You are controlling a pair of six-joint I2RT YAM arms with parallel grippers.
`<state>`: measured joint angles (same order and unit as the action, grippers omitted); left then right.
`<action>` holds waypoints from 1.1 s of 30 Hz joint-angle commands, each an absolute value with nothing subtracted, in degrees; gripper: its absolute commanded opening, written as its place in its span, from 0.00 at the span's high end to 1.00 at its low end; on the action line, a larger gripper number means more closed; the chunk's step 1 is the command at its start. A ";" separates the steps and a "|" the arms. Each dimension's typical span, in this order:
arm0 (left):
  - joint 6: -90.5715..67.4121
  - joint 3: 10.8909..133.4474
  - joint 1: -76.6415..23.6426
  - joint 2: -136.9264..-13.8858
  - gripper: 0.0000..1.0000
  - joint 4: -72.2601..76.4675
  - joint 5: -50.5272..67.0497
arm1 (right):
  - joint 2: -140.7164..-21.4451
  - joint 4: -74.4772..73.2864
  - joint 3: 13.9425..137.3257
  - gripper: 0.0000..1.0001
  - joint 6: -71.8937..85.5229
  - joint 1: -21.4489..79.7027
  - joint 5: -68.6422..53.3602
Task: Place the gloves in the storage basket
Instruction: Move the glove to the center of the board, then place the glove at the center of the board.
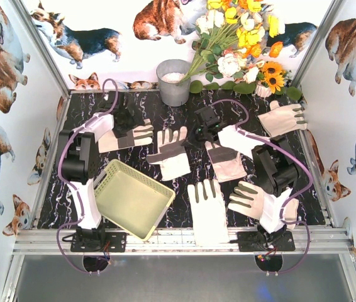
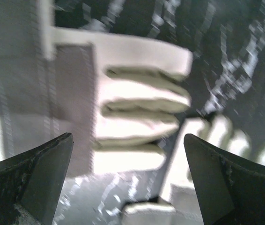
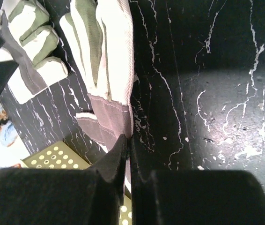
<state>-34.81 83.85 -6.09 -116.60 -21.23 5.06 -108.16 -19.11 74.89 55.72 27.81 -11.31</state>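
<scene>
At the far left, your left pincer (image 1: 124,117) hangs with its jaws spread wide over the back-left glove (image 1: 129,136), which lies flat on the dark marbled bench (image 1: 181,211). Its wrist view is blurred, but you can see that glove's grey patch and cream fingers between the two fingers, with nothing gripped. In front of it, beside the left arm's base, the basket (image 1: 133,200) sits skewed, one corner out over the bench's near rail. All six gloves you can see lie outside it. Next comes the middle glove (image 1: 170,154), with the grey bucket (image 1: 173,82) well behind it at the back wall. The front glove (image 1: 208,211) lies by the near edge. Your right pincer (image 1: 204,124) is squeezed fully shut, low over the bench behind centre. In its wrist view the tips meet at a grey cuff (image 3: 109,117), and you cannot tell whether fabric is pinched. Just right lies the centre-right glove (image 1: 224,162), then the front-right glove (image 1: 256,200) partly under the right arm, and the back-right glove (image 1: 282,118).
</scene>
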 commanded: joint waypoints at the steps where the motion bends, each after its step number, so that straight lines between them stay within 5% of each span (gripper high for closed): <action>1: -34.74 80.77 -11.21 -109.54 0.03 -22.95 9.35 | -108.87 -15.46 75.25 1.00 61.03 28.03 -4.43; 13: -34.73 74.61 -16.29 -106.48 0.22 -24.89 14.30 | -108.39 -13.26 70.97 1.00 64.61 28.57 0.44; 19: -33.02 75.82 -15.42 -109.85 0.40 -28.70 13.23 | -114.10 -23.68 81.72 1.00 55.44 28.91 -0.32; 25: -33.04 75.01 -15.29 -111.70 0.55 -28.42 16.69 | -112.23 -27.13 77.86 1.00 55.08 28.87 1.84; 30: -33.65 72.39 -15.29 -112.01 0.60 -26.41 17.63 | -111.47 -28.55 78.65 0.73 51.95 27.41 0.41; 33: -33.45 72.31 -15.27 -112.81 0.64 -26.37 18.05 | -111.33 -28.44 78.35 0.66 49.70 27.42 -2.27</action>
<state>-33.78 73.21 -15.53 -111.81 -27.20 16.73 -114.17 -27.88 78.06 53.82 27.86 -0.89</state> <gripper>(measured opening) 0.375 0.311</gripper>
